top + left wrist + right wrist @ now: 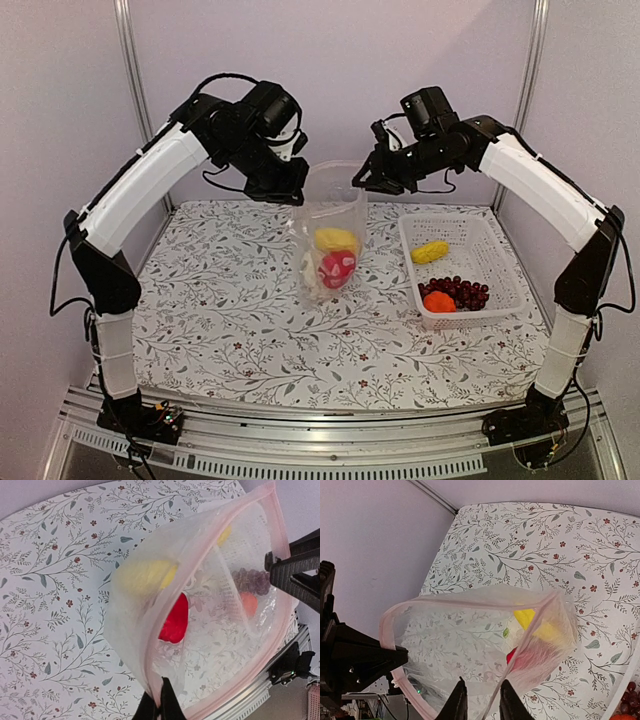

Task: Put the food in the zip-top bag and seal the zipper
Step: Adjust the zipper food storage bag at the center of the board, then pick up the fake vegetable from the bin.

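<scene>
The clear zip-top bag (330,225) stands upright mid-table, its mouth held wide. Its pinkish zipper (278,525) rims the opening. Inside lie a yellow piece (335,239), a red piece (337,267) and a pale lump (310,272). My left gripper (296,196) is shut on the mouth's left rim (159,700). At the right rim my right gripper (363,182) has its fingers apart, and the zipper edge (520,650) runs between them (482,696). The long yellow food (430,251), the dark grape bunch (462,292) and the orange ball (438,302) are in the basket.
The white mesh basket (500,262) sits at the right of the floral cloth (220,300), close to the bag. Lilac walls and metal posts enclose the back and sides. An aluminium rail (330,455) runs along the near edge.
</scene>
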